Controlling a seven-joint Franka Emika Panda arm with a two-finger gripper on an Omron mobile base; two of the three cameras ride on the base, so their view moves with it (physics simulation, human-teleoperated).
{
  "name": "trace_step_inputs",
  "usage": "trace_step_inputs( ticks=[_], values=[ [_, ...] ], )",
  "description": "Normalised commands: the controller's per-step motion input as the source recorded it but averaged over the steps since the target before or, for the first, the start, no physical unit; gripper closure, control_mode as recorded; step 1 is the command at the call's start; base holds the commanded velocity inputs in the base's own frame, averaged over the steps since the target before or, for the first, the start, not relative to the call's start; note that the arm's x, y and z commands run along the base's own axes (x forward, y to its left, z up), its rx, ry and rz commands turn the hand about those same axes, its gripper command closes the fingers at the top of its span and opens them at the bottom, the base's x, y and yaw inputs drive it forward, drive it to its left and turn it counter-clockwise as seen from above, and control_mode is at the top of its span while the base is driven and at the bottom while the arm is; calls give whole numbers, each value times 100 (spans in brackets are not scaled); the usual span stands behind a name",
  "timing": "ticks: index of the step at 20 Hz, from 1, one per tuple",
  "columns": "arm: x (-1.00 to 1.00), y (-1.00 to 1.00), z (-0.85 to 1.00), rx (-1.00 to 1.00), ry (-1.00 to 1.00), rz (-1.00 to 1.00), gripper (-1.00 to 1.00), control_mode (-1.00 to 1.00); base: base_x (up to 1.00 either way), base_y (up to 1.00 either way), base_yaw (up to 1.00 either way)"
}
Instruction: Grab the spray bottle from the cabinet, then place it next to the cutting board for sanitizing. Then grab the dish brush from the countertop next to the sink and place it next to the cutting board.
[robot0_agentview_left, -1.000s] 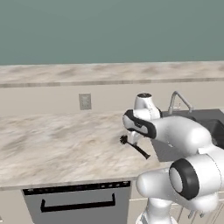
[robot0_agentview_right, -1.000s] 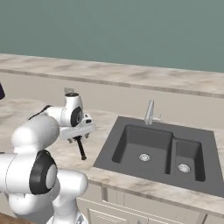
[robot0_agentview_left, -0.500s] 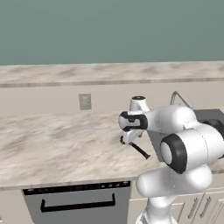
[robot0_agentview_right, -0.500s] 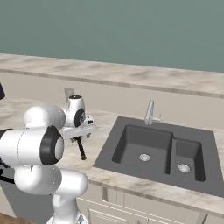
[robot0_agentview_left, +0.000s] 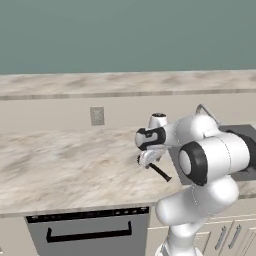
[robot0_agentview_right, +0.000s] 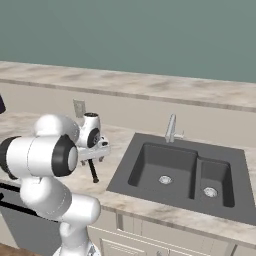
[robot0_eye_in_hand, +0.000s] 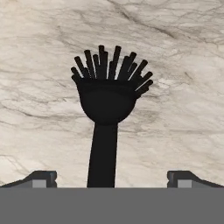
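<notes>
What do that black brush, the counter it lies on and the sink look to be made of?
The dish brush: matte black all over, probably plastic, with stiff separate bristles. The countertop: polished-looking beige stone, judging by its grey-brown veining. The sink: dark grey and dull, perhaps composite or coated metal; its faucet looks like silver metal.

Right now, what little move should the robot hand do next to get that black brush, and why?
Probably ease straight down, then close. In the hand view the dish brush lies on the countertop with its handle midway between the two open fingertips, so it looks lined up. The gripper seems to hover just above the brush, not yet around it.
</notes>
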Motion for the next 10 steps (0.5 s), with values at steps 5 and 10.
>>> trace_step_inputs(
  ticks=[5,10],
  values=[
    [0,13,-32,2,3,0,-100,-100,0,0,0],
    [3,13,-46,0,0,0,100,-100,0,0,0]
  ],
)
